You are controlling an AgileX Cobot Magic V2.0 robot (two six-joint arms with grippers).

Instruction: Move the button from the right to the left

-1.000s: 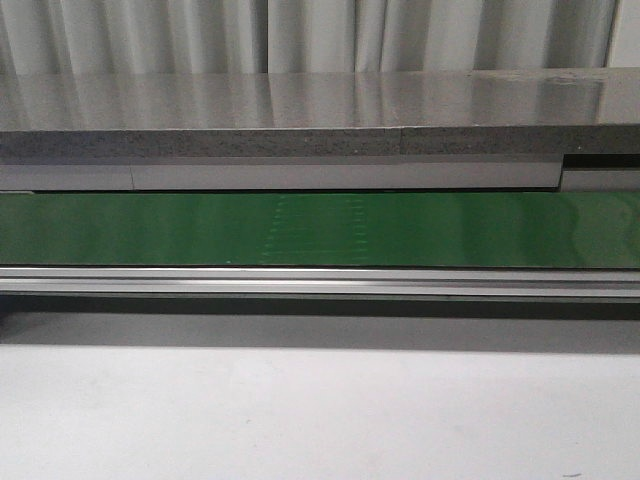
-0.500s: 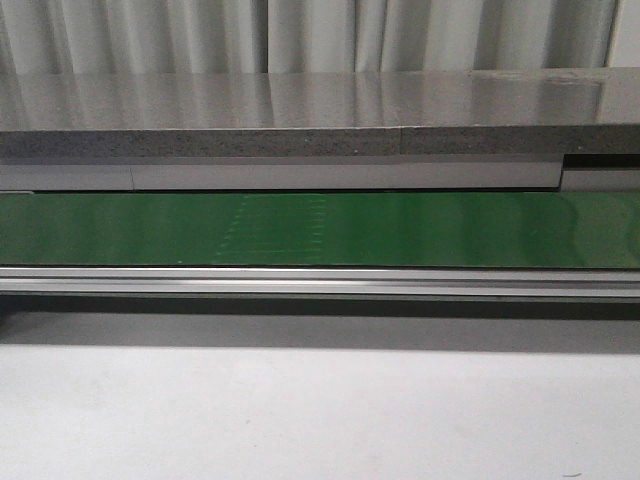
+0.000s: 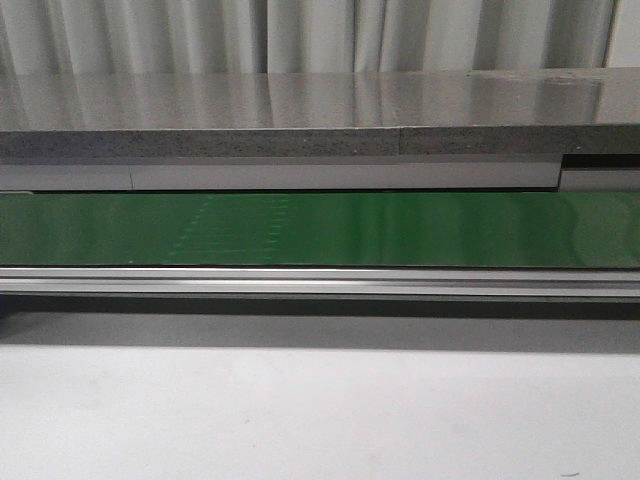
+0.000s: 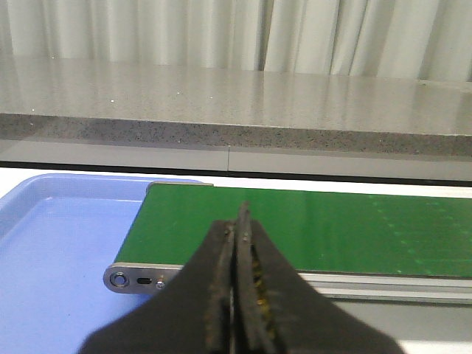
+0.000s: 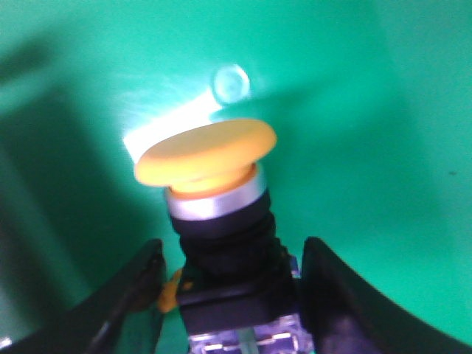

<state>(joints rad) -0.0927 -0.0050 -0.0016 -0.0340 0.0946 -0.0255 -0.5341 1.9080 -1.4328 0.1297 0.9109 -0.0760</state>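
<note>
Right pincer (image 5: 230, 295): fingers closed on the button's lower body, one each side, holding it. Button sits centre-bottom of the right wrist view, yellow cap toward the lens, over green belt. Left pincer (image 4: 237, 287): fingers pressed together, empty, low-centre in its view, facing the belt's (image 4: 295, 228) end and the blue tray (image 4: 59, 251) at lower left. Front view: faint dotted patch on the belt (image 3: 230, 230) has slid leftward vs a sec ago, so belt's running. Prob. it'll carry the button left. No arm or button in front view.
</note>
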